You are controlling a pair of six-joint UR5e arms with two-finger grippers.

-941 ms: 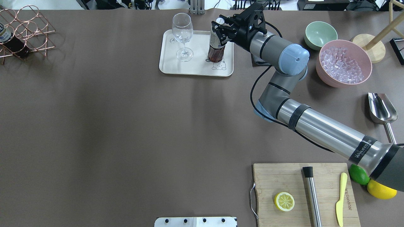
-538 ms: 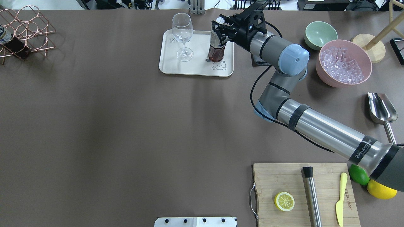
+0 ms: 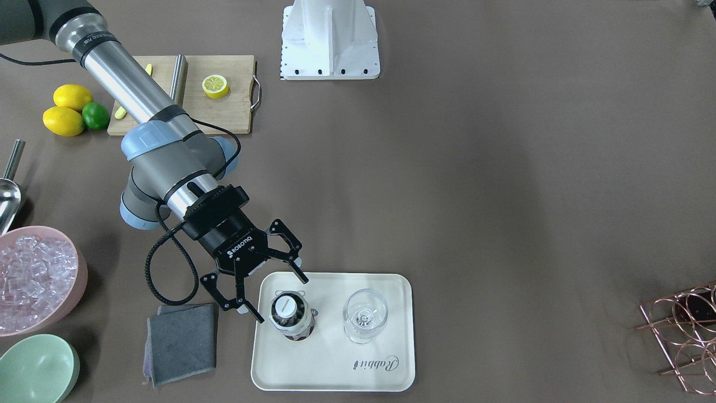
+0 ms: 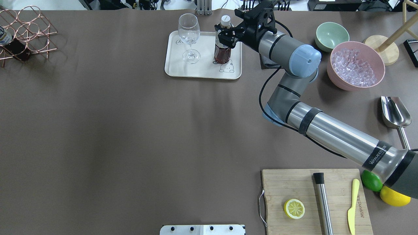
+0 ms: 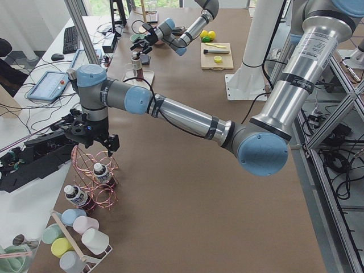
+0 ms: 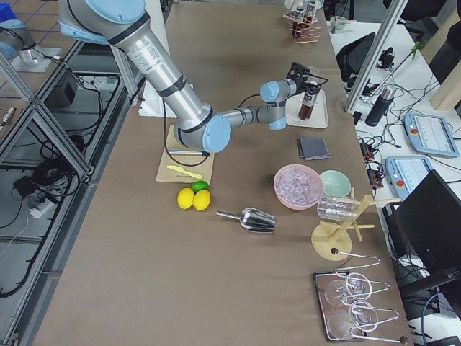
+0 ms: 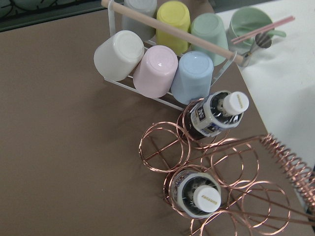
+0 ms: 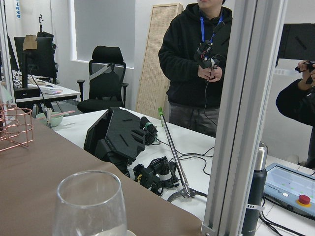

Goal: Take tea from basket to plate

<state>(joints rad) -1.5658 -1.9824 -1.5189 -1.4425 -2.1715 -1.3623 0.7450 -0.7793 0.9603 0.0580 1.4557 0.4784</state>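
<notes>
The tea bottle (image 3: 288, 317) stands upright on the cream plate (image 3: 335, 369), also in the overhead view (image 4: 222, 54), next to the drawing. My right gripper (image 3: 282, 300) is open, and its fingers (image 3: 249, 308) straddle the bottle's upper part without pressing it; it also shows from overhead (image 4: 226, 35). The copper basket (image 4: 29, 32) stands at the far left corner with two more bottles (image 7: 199, 194) in it. My left gripper (image 5: 91, 136) hovers over the basket (image 5: 94, 182); it is open.
A wine glass (image 4: 189, 36) stands on the plate left of the tea. A grey cloth (image 3: 182, 341), a green bowl (image 4: 331, 36) and a pink ice bowl (image 4: 356, 65) lie to the right. A cutting board (image 4: 313, 199) sits near front.
My right gripper has opened and let go of the tea. The bottle now stands straighter on the plate, its cap showing clear above the fingers.
</notes>
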